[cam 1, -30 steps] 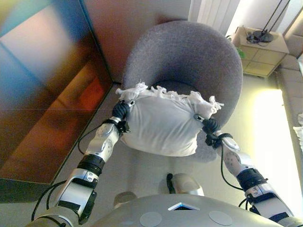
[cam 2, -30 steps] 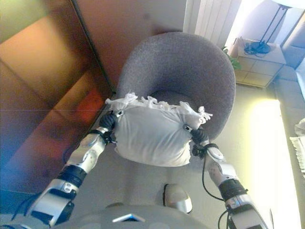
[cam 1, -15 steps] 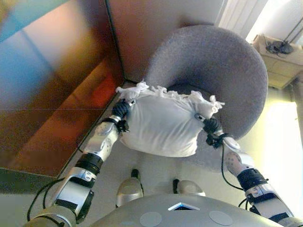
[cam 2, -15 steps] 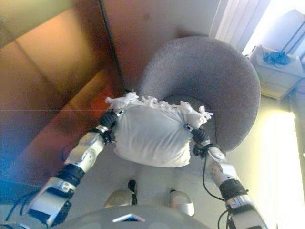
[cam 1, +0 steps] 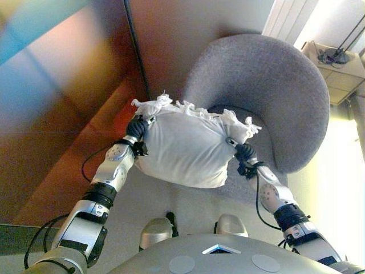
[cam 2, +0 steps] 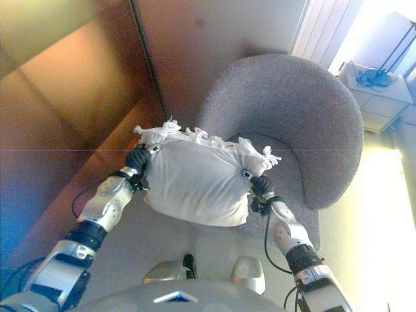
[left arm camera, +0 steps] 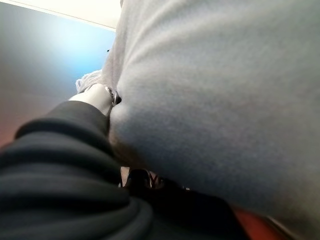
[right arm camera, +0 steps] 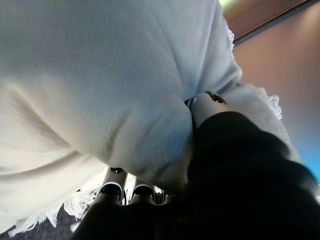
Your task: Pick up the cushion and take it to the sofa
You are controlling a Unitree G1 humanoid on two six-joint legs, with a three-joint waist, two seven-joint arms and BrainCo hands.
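A white cushion [cam 1: 182,151] with a fringed far edge hangs in the air between my two hands, in front of the grey armchair [cam 1: 262,80]. My left hand [cam 1: 137,130] clamps its left side and my right hand [cam 1: 244,153] its right side. In the left wrist view the thumb [left arm camera: 97,97] presses into the cushion [left arm camera: 215,90] from one face, with fingers curled under it. The right wrist view shows the same pinch: thumb [right arm camera: 207,106] on one face of the cushion [right arm camera: 100,75], fingertips [right arm camera: 116,191] on the other.
The round-backed armchair stands just beyond the cushion, to the right. A brown panelled wall [cam 1: 57,114] runs along the left. A small side table [cam 1: 336,63] sits at the far right, by a white ribbed panel [cam 1: 282,17].
The whole view has swung left, so the armchair now sits further right. Both hands keep their hold; the cushion has moved left of the chair's middle and slightly down.
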